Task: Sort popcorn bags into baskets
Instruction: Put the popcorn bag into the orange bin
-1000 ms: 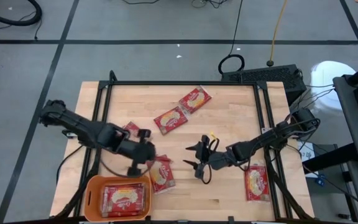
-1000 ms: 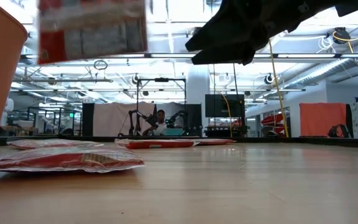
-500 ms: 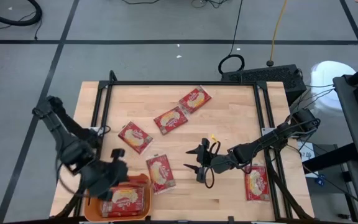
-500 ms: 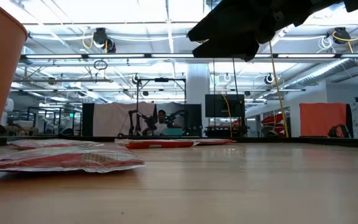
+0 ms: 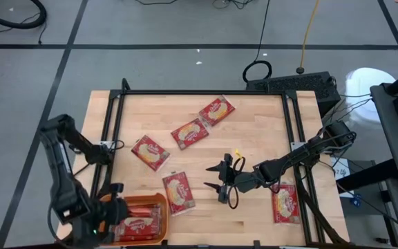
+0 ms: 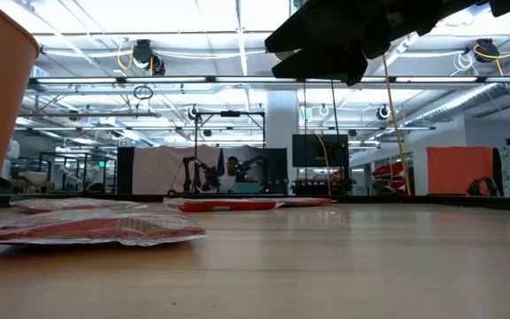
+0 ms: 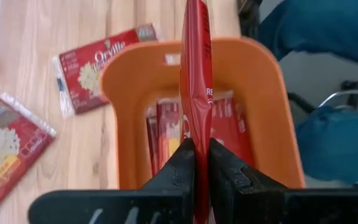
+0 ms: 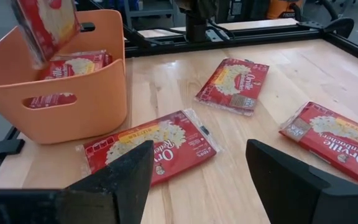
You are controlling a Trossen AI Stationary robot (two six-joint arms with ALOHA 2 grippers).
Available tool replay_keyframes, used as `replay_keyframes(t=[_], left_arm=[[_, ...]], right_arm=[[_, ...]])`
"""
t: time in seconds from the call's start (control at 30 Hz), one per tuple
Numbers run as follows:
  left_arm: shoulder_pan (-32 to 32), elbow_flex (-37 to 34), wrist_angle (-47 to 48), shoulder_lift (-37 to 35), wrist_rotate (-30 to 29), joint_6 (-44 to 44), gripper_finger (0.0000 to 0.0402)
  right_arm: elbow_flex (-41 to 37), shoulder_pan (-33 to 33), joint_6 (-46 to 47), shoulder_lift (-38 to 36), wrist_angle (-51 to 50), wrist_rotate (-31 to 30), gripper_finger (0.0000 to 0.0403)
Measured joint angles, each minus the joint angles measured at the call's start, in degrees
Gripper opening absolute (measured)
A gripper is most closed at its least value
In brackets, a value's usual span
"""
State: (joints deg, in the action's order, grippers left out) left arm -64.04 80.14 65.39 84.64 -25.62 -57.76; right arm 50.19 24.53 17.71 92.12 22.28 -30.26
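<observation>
Popcorn bag edge-on in left fingers over orange basket, its face visible from the right wrist, right fingers wide apart

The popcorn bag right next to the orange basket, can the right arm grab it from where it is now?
Probably yes. The right gripper hangs open just beside that popcorn bag, which lies flat on bare wood with nothing on top. The orange basket sits on its far side, out of the way.

red popcorn bags, orange basket
</observation>
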Motion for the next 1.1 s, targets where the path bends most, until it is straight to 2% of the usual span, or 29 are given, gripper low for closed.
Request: replay_keyframes(t=[0.3, 0.73, 1.1], left_arm=[[-0.24, -0.07, 6.72, 7.3, 0.06, -5.29, 0.0032], [-0.66, -0.07, 6.23, 11.88, 0.21, -5.1, 0.0036], [-2.0, -0.07, -0.14, 12.46, 0.55, -1.8, 0.0038]], right_arm=[[0.0, 0.0, 0.96, 0.02, 0.11, 0.0, 0.0249], [-0.02, 0.0, 2.76, 0.02, 0.16, 0.0, 0.0249], [-0.02, 0.88, 4.06, 0.02, 0.17, 0.02, 0.0249]])
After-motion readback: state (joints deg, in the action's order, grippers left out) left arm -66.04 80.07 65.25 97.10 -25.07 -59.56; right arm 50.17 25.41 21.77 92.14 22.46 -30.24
